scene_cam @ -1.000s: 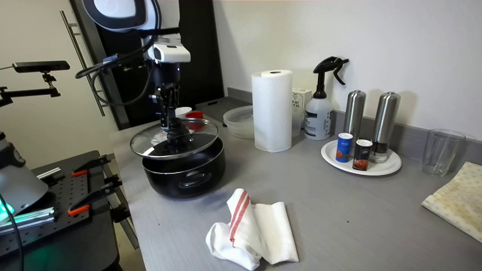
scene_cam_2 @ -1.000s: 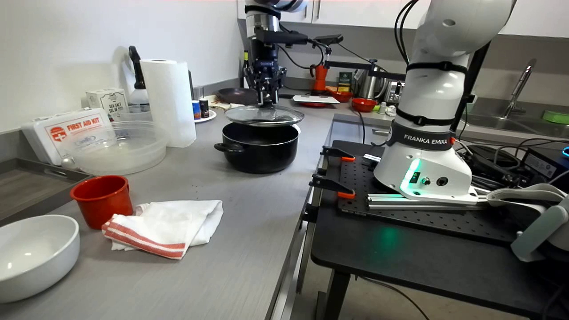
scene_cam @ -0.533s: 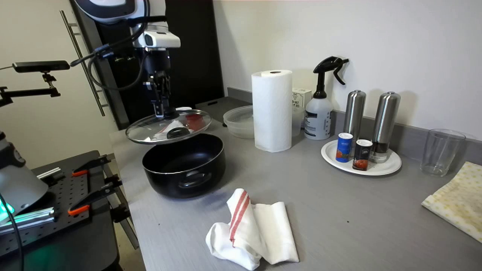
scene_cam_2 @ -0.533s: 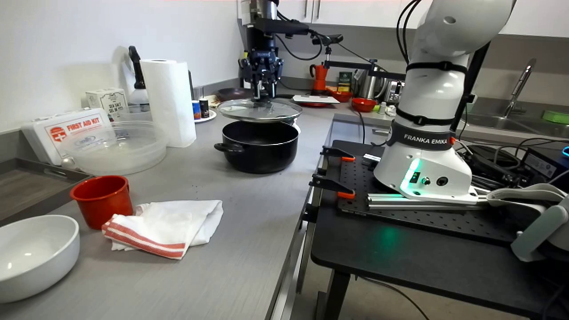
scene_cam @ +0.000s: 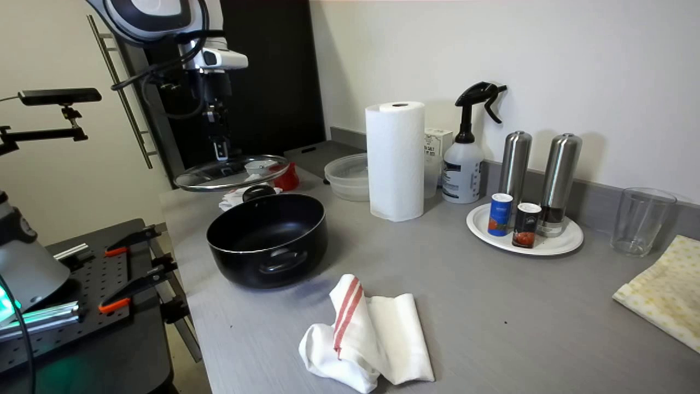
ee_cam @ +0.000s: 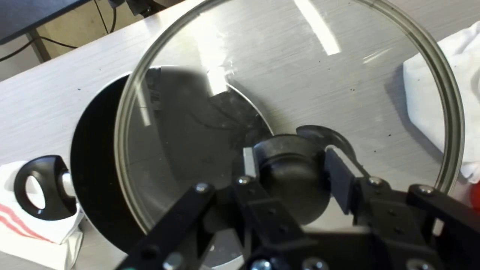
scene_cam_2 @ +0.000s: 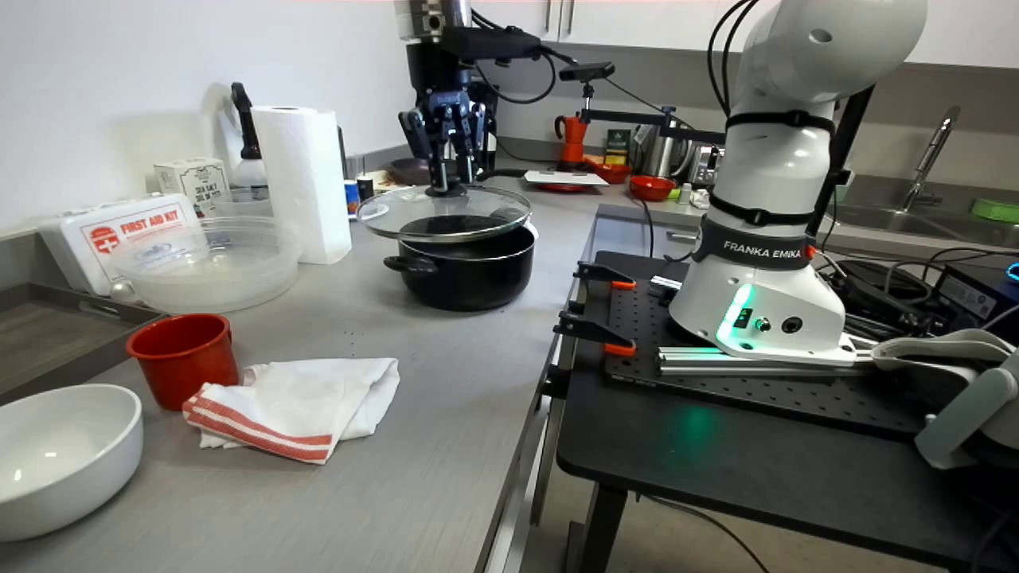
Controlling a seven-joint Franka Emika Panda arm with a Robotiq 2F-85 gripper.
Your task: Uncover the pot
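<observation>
the black pot point(scene_cam: 257, 264) is set upright on the gray countertop point(scene_cam: 470, 312), and its interior is exposed to view. in the air, off its rim, the round glass lid point(scene_cam_2: 446, 219) is held by the robotiq gripper point(ee_cam: 294, 168), whose two pads point(ee_cam: 340, 180) are clenched on the black knob point(ee_cam: 294, 187) at the lid's center. in the wrist view the knob is seen pinched between them; part of the pot's mouth is seen through the glass, while the rest is uncovered beyond the lid's edge. in an exterior view the lid is shown behind the pot, near the far handle point(scene_cam: 260, 191).

near the pot, a white dish towel with red stripes point(scene_cam: 358, 339) is laid in loose folds. a second striped towel point(scene_cam_2: 294, 402) is placed just beside a red mug point(scene_cam_2: 187, 374), and near both a white bowl point(scene_cam_2: 72, 477) is set. a paper-towel roll point(scene_cam: 395, 164) is stood upright near a clear plastic container point(scene_cam_2: 215, 286); near these, a first aid kit point(scene_cam_2: 131, 239), a salt box point(scene_cam_2: 191, 179) and a spray bottle point(scene_cam: 462, 172) are arranged along the wall point(scene_cam: 547, 71). on a white plate point(scene_cam: 549, 250), two steel mills point(scene_cam: 562, 164), a blue canister point(scene_cam: 500, 216) and a black canister point(scene_cam: 526, 227) are grouped. near the plate, a drinking glass point(scene_cam: 641, 224) is stood upright, and a patterned yellow cloth point(scene_cam: 667, 290) is laid. the franka arm's base point(scene_cam_2: 764, 294) is mounted beside the counter, on a black table point(scene_cam_2: 716, 477).
</observation>
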